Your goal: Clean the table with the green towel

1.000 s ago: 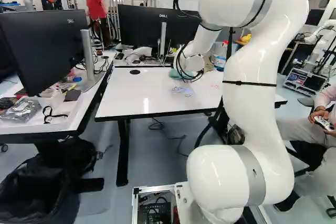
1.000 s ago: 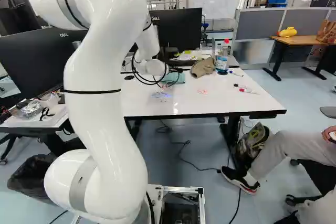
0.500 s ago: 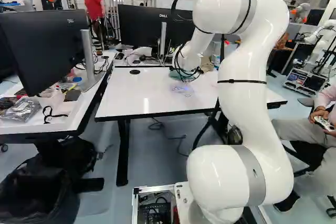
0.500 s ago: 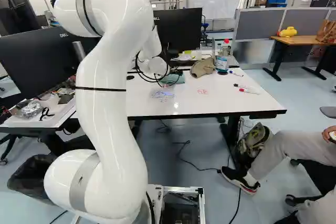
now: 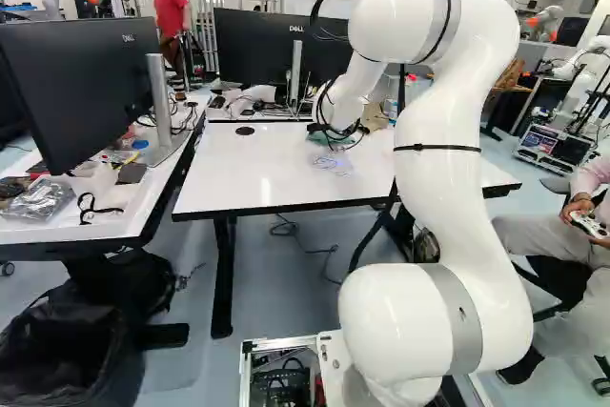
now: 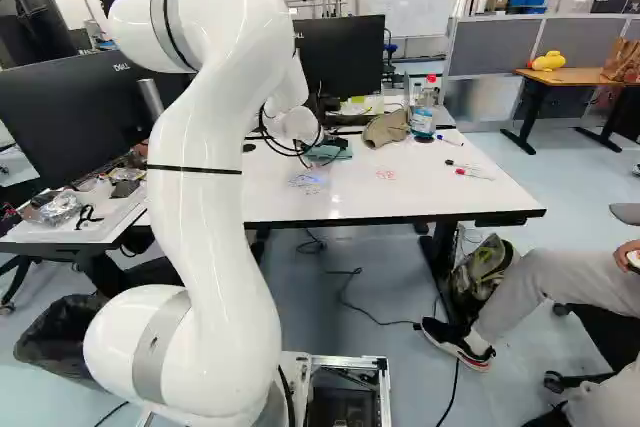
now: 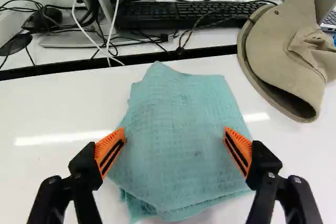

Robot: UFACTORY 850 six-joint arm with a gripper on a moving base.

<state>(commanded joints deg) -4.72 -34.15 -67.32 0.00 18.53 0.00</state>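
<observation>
White and smooth, the black-edged table (image 5: 229,178) stood ahead of the base in the left base view. On it lay the pale blue-green cloth towel (image 5: 315,137), partly hidden by the white jointed arm (image 5: 438,178). Down at the towel was the black two-fingered gripper with orange pads (image 5: 321,129), mostly hidden there behind cables and the arm's wrist. Nearer the base than the towel was a faint blue scribble (image 5: 334,164), and beyond the towel stood a wide black monitor (image 5: 253,50).

Within the right base view, a crumpled tan fabric hat (image 6: 386,129) sat just right of the towel. Farther right of it stood a clear bottle with a red cap (image 6: 424,115). Red scribbled marks (image 6: 386,175) lay nearer the base than the towel, to its right, with two slim markers (image 6: 470,174) well over to the right.

Seen from the wrist, the gripper was spread wide and had nothing clenched. Its fingers stood apart over opposite sides of the towel, which lay loosely bunched on the tabletop; whether the pads touched it, I couldn't tell. Beyond the towel lay a black keyboard (image 7: 184,14).
</observation>
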